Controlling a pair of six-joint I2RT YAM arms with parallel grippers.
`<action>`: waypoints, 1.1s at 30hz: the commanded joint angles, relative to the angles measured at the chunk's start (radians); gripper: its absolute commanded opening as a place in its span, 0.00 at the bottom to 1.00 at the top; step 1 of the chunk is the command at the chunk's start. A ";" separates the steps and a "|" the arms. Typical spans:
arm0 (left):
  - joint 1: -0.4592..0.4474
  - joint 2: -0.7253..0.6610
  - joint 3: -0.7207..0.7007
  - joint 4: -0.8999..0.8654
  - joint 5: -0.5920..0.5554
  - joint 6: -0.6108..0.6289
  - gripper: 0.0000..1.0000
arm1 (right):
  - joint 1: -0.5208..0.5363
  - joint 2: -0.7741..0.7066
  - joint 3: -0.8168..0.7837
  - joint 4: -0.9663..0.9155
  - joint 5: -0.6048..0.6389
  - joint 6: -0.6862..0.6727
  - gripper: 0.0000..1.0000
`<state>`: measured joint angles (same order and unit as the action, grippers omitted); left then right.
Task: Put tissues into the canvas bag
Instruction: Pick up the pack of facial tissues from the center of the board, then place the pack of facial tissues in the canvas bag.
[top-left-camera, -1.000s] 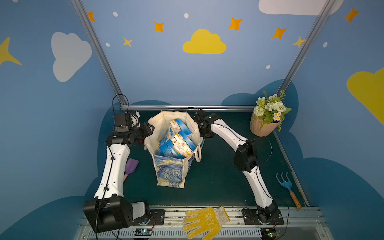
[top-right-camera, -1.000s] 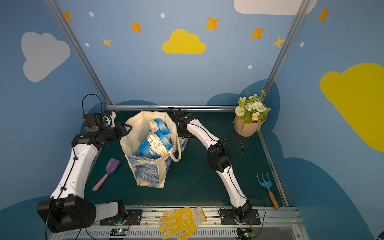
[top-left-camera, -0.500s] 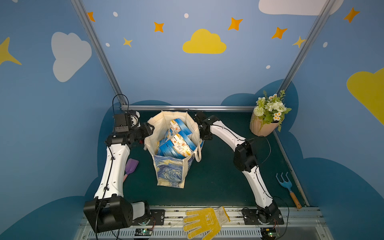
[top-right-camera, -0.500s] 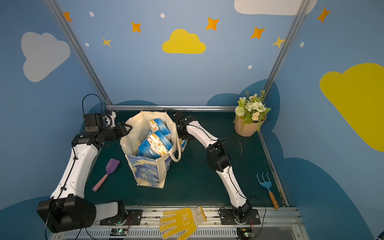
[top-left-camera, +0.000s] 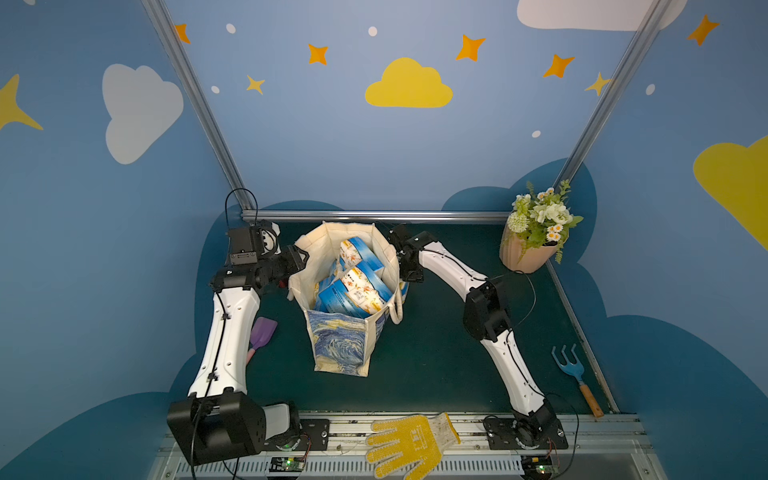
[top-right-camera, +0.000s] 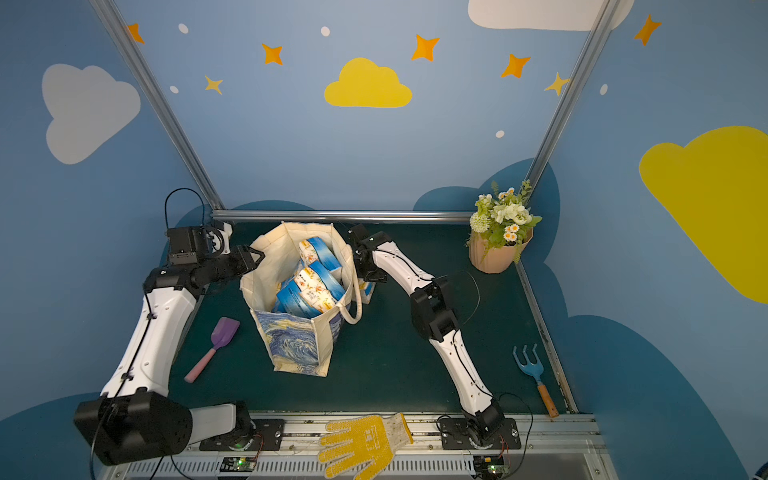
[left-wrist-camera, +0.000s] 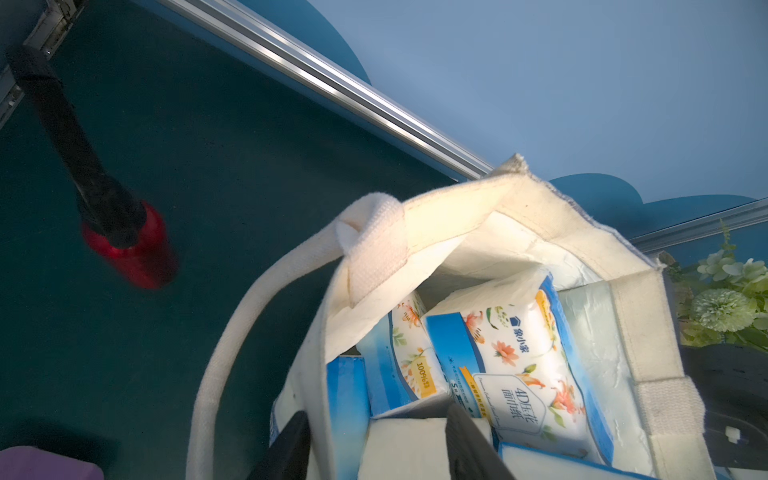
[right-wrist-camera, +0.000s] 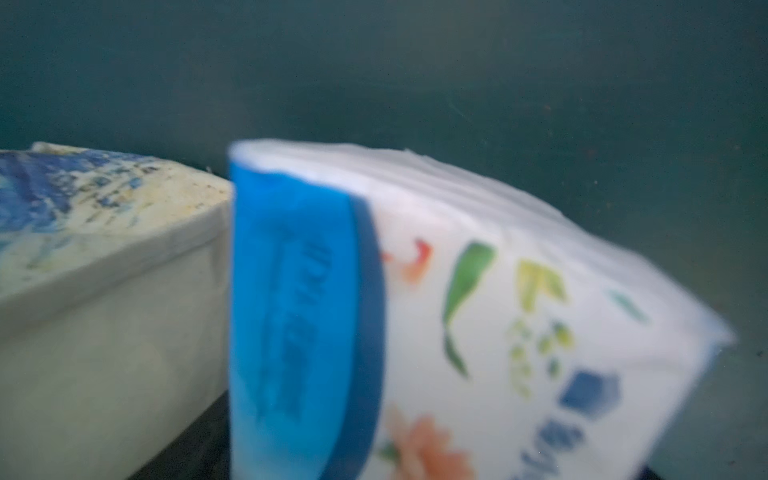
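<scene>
Left gripper (top-left-camera: 300, 258) clamped on canvas bag (top-left-camera: 338, 349) rim, tissues (top-left-camera: 353, 291) piled inside. Right gripper (top-right-camera: 369, 277) down beside bag at a loose pack (right-wrist-camera: 457, 311); grip and opening unclear.

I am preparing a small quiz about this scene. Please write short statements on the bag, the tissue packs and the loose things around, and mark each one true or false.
1. The canvas bag holds tissue packs: true.
2. The purple scoop is inside the bag: false; it lies on the table, apart from the bag.
3. The left tool grips the bag rim: true.
4. The yellow glove lies beside the flower pot: false; it lies on the front rail.
5. One tissue pack lies outside, beside the bag: true.
</scene>
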<state>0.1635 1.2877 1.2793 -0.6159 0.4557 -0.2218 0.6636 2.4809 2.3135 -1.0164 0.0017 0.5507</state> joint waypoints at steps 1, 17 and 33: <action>0.001 0.013 0.011 0.028 0.020 0.009 0.04 | -0.018 -0.049 -0.092 -0.039 0.025 -0.016 0.81; -0.002 0.009 0.010 0.010 0.033 0.009 0.04 | -0.067 -0.478 -0.223 0.019 0.130 -0.165 0.37; -0.022 -0.020 0.012 0.018 0.043 0.002 0.04 | 0.211 -0.616 -0.072 0.459 -0.223 -0.276 0.41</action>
<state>0.1516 1.2919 1.2793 -0.6098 0.4816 -0.2214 0.8536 1.7615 2.2116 -0.6613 -0.0711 0.2501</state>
